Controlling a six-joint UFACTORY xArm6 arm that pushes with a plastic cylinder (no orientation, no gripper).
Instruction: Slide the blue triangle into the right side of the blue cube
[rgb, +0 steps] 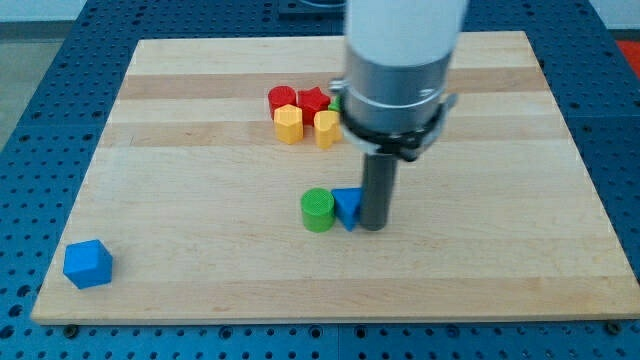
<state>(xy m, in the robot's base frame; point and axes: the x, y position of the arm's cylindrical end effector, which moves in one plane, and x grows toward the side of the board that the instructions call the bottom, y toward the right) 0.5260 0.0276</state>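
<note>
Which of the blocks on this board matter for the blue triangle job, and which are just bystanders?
In the job: blue triangle, with my tip against its right side; blue cube, bottom left.

Lying about: green cylinder, two red blocks, two yellow blocks.

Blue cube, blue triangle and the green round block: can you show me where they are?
blue cube (88, 264), camera view, on its front face.
blue triangle (347, 207), camera view, on its visible part left of my tip (372, 226).
green cylinder (318, 211), camera view, on its side.

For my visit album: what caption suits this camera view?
My tip touches the blue triangle beside a green cylinder; the blue cube sits far bottom-left.
</note>
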